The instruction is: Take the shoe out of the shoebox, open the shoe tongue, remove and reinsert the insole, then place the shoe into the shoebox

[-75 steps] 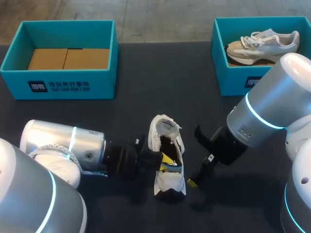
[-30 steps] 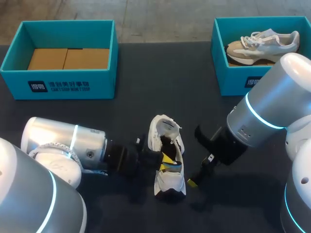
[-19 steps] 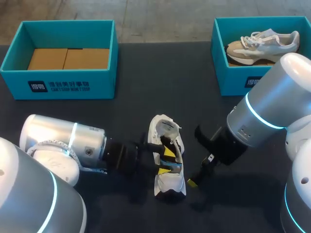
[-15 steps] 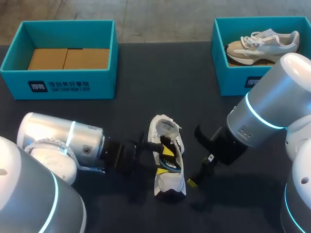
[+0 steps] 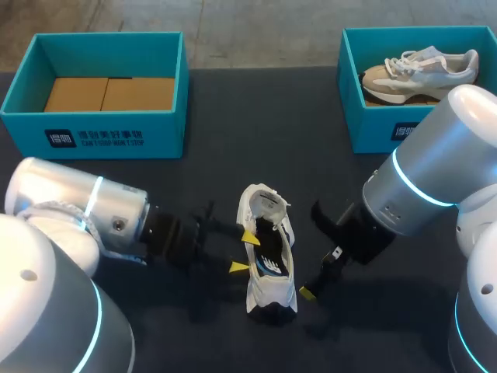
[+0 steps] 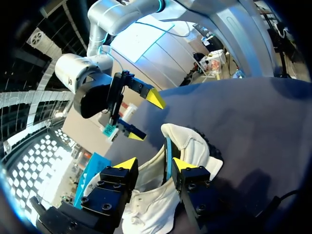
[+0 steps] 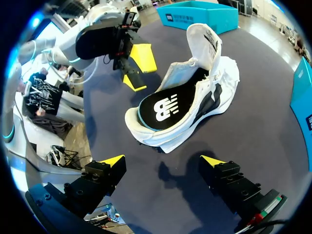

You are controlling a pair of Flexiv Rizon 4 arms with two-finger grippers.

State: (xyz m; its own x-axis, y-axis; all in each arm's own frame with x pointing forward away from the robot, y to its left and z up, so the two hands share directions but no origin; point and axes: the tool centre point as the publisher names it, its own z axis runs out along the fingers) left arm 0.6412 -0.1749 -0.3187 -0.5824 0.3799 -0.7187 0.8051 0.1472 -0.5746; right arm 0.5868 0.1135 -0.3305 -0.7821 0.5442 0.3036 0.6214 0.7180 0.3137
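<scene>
A white shoe point(image 5: 269, 264) lies on the dark table between my two grippers, its tongue point(image 5: 265, 203) folded up and back. The black insole point(image 7: 168, 108) with a white logo lies flat inside it. My left gripper point(image 5: 244, 252) stands open just off the shoe's left side, holding nothing. In the left wrist view the shoe point(image 6: 192, 146) lies right ahead of that gripper point(image 6: 154, 164). My right gripper point(image 5: 313, 253) is wide open at the shoe's right side, clear of it. From the right wrist, the shoe point(image 7: 204, 92) lies ahead of the open gripper point(image 7: 163, 161).
A teal shoebox point(image 5: 93, 140) with a cardboard liner stands at the back left. A second teal box point(image 5: 353, 116) at the back right holds another pale shoe point(image 5: 419, 68). Bare dark table lies between the boxes and ahead of the shoe.
My left gripper opened and drew back to the left, out of the shoe's opening. The insole now lies flat and fully visible inside. The right arm has not moved.
</scene>
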